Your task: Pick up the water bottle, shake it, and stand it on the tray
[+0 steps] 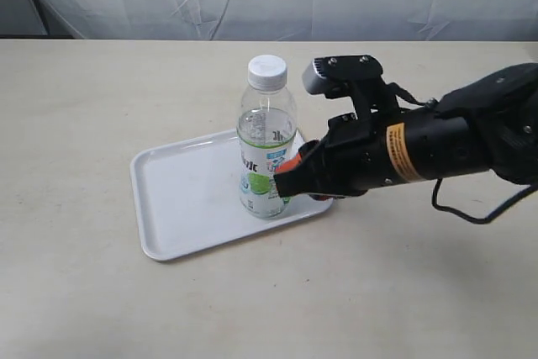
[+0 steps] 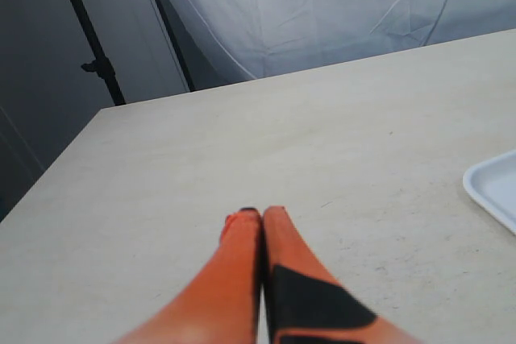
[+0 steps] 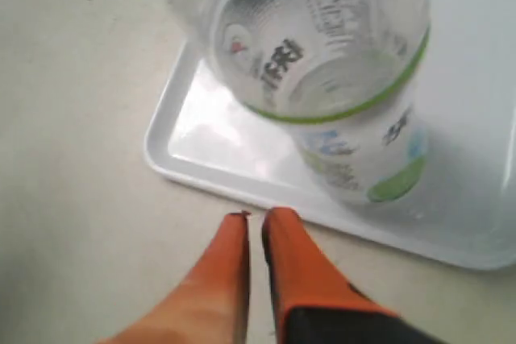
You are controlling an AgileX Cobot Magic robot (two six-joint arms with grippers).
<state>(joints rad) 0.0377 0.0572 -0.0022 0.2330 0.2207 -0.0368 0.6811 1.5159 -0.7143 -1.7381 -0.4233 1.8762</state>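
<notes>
The small clear plastic water bottle with the white cap (image 1: 267, 136) stands upright mid-frame, on the right end of the flat white plastic tray (image 1: 181, 195). The black-and-orange right gripper (image 3: 256, 217) sits just right of its label, fingers pinched almost together with nothing between them, tips by the tray's rim. The bottle's dead ahead of those tips, long axis vertical, so I'd guess the arm needs to back straight off without nudging it. The left gripper (image 2: 258, 213) is closed and empty over the bare beige table (image 2: 161, 183), clearly the farther one.

Open tray (image 1: 168, 208) and table (image 1: 84, 98) surround the upright water bottle (image 1: 267, 140).
</notes>
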